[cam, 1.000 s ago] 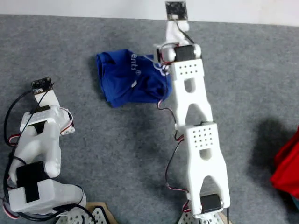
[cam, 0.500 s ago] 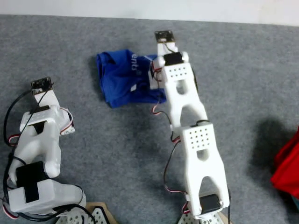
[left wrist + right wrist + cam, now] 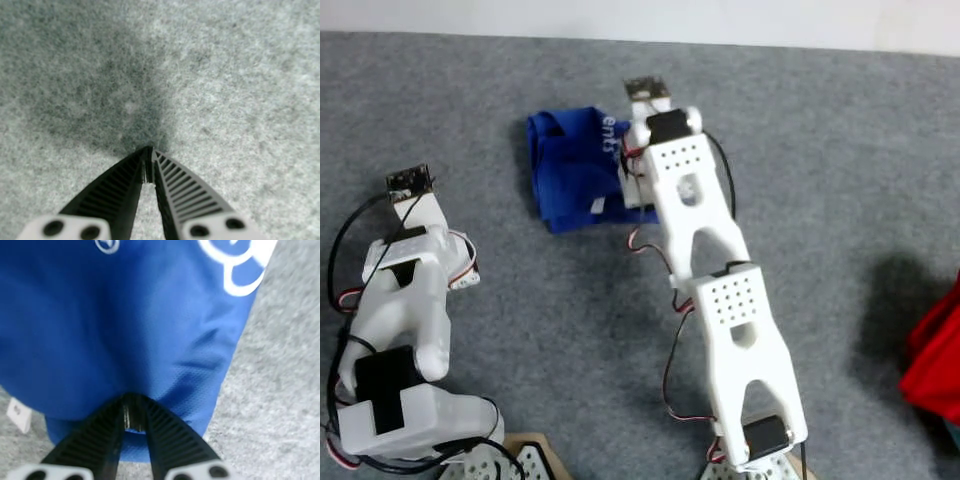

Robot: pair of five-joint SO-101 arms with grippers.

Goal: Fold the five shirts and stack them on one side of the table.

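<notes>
On the grey table (image 3: 840, 150), the right arm (image 3: 720, 290) is stretched out toward the far side, while the left arm (image 3: 400, 320) is held tucked back at the near left. The blue shirt (image 3: 570, 170) is seen lying bunched under the right arm's end, well apart from the left arm. A red shirt (image 3: 935, 350) is glimpsed at the right edge. A fold of blue cloth is pinched between the closed fingers of the right gripper (image 3: 133, 412). The left gripper (image 3: 149, 161) is pressed shut on nothing, above bare table.
</notes>
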